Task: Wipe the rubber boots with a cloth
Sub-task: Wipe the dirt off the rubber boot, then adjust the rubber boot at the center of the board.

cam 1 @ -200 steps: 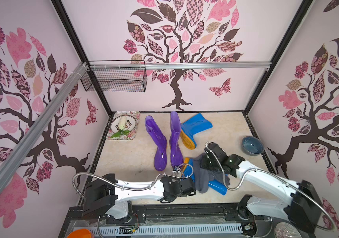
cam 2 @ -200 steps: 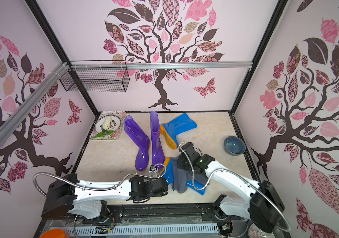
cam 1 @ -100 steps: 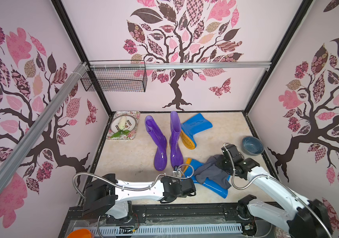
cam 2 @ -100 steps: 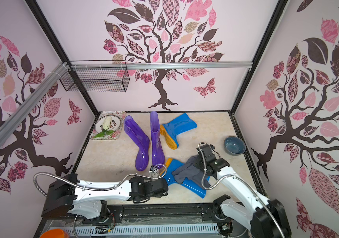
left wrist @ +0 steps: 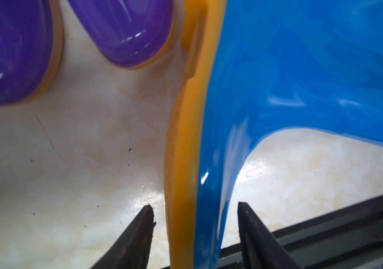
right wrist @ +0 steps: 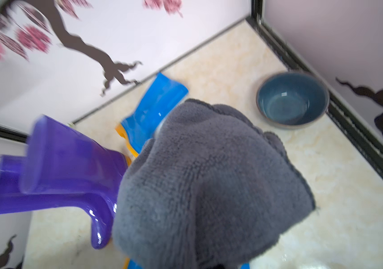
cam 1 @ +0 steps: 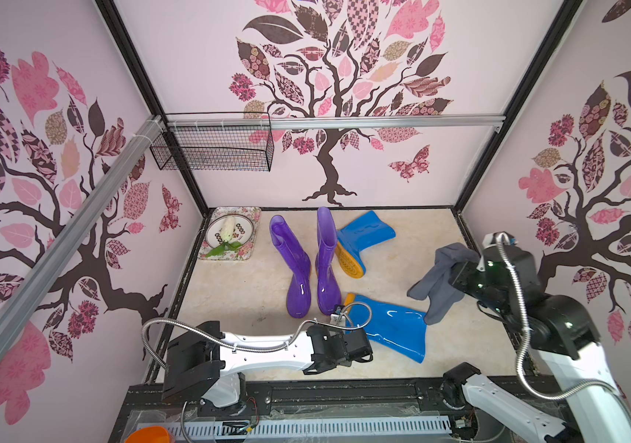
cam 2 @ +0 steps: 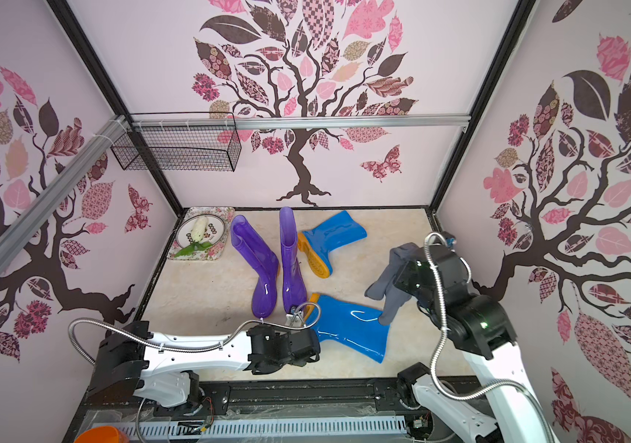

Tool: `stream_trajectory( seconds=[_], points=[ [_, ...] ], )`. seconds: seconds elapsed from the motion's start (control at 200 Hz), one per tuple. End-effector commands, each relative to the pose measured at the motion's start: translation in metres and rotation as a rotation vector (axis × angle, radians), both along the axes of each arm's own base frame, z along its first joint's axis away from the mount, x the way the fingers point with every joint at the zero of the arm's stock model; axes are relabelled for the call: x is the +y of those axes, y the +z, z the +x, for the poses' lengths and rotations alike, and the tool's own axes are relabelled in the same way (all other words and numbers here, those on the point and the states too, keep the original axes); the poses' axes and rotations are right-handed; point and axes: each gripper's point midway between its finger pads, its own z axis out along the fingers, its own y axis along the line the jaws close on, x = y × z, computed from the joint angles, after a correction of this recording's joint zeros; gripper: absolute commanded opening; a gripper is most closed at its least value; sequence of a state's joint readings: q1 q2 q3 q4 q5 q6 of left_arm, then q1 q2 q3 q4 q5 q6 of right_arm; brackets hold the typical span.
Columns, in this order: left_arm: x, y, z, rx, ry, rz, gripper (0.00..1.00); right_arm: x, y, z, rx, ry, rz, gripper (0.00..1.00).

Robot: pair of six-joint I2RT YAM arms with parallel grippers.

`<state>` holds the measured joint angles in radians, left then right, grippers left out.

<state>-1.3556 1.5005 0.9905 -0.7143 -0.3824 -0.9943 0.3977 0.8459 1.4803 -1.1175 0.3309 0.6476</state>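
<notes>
Reading 12 o'clock as the back wall in both top views, the near blue boot (cam 1: pixel 394 330), a glossy bright blue rubber boot with an orange-yellow sole, lies on its side closest to the robot. Its long axis runs from the sole at about 10 o'clock to the shaft mouth at about 4 o'clock.

The left gripper (left wrist: pixel 194 206) sits at the sole end. Its jaws are spread to either side of the toe, with a sliver of pale floor showing on each side, so it grips nothing.

The right gripper (cam 1: pixel 455 273) is clamped on the soft grey-blue terry cloth (cam 1: pixel 438 285), which hangs bunched at about 2 o'clock from the boot's shaft. The cloth's lowest tip is just beside the shaft mouth; whether it touches, I cannot tell.

The right arm is therefore the nearer one for wiping, and a stroke would likely run toward 10 o'clock along the shaft.

The two glossy purple rubber boots (cam 1: pixel 298 268) stand upright at about 11 o'clock from the near blue boot. The far blue boot (cam 1: pixel 365 234) lies on its side just beside them, toward 12.
</notes>
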Motion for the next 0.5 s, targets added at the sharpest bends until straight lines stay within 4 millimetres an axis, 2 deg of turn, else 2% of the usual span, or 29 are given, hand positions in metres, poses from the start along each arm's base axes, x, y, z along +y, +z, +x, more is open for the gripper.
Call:
stream_trajectory(
  seconds=[0.0, 0.09, 0.18, 0.33, 0.495],
  points=[
    [-0.029, 0.059, 0.013, -0.167, -0.162, -0.042, 0.73, -0.026, 0.038, -0.028, -0.04, -0.03, -0.1, 0.0],
    [-0.052, 0.068, 0.007, -0.205, -0.339, -0.016, 0.77, -0.034, 0.065, -0.041, -0.087, -0.027, -0.119, 0.0],
    [-0.078, 0.068, -0.006, -0.28, -0.519, 0.013, 0.79, -0.038, 0.082, -0.053, -0.133, -0.031, -0.086, 0.0],
    [-0.115, 0.051, -0.022, -0.322, -0.736, 0.078, 0.79, -0.038, 0.102, -0.069, -0.19, -0.006, -0.03, 0.0],
    [-0.149, 0.039, -0.021, -0.405, -0.875, 0.126, 0.78, -0.039, 0.124, -0.09, -0.257, 0.049, -0.002, 0.0]
  ],
)
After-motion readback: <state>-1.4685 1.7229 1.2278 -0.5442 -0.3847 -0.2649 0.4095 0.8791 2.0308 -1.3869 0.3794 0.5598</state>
